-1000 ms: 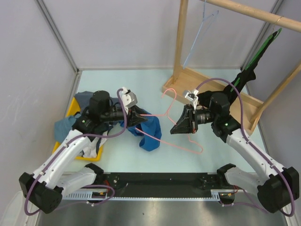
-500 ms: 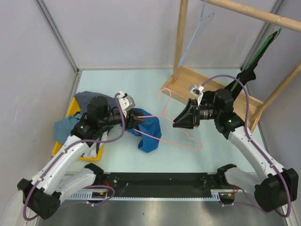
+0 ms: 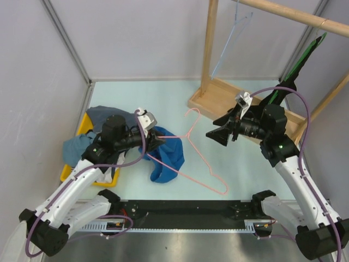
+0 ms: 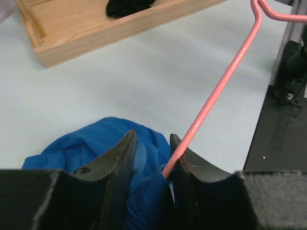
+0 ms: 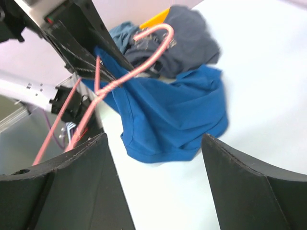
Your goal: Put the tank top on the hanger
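The royal-blue tank top [image 3: 165, 158] hangs from my left gripper above the table, left of centre. My left gripper [image 3: 158, 140] is shut on a fold of it together with one end of the pink wire hanger [image 3: 199, 154]. In the left wrist view the pink hanger wire [image 4: 225, 79] runs up from between the jaws [image 4: 152, 143], pressed against blue tank top fabric [image 4: 96, 143]. The hanger's free end reaches toward the near edge. My right gripper [image 3: 214, 128] hovers open to the right of the hanger, holding nothing. In its own view the right gripper [image 5: 153, 143] faces the tank top [image 5: 177, 110] and the hanger [image 5: 129, 73].
A wooden rack [image 3: 218, 93] stands at the back right with a light blue hanger [image 3: 229, 38] and a green hanger with black cloth [image 3: 289, 76]. A yellow tray [image 3: 82, 128] at the left holds a grey shirt [image 3: 103, 114] and a teal garment [image 3: 73, 147].
My right gripper opened, let go of the pink hanger and drew back to the right. The hanger's free end dropped toward the near edge. The left gripper kept its hold.
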Controlling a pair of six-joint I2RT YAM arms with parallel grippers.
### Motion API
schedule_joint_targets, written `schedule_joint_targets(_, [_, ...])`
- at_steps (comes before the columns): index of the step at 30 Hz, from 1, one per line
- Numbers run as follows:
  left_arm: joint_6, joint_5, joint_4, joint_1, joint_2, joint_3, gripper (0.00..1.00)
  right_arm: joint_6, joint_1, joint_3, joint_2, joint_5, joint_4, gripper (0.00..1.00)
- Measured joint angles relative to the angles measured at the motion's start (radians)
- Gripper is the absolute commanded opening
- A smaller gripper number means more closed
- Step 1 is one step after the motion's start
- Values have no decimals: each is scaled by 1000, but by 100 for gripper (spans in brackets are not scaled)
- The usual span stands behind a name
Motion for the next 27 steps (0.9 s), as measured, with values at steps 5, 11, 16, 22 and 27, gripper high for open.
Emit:
schedule_joint_targets(5, [-23,-86,6,-3,19,-10,0,3,0,10,-23,42,-23,85])
schedule_joint_targets(11, [-46,-239,23,-27,24,-26,0,9,89,10,-33,130,-60,84])
schedule_joint_targets(16, [-64,-418,42,-55,26,-30,0,0,301,14,-39,382,-124,84])
schedule_joint_targets(22, [-77,-602,58,-73,30,-30,0,8,399,85,-61,689,-211,82])
schedule_joint_targets(27, [-94,-729,76,-78,40,-28,0,35,463,130,-98,855,-247,79])
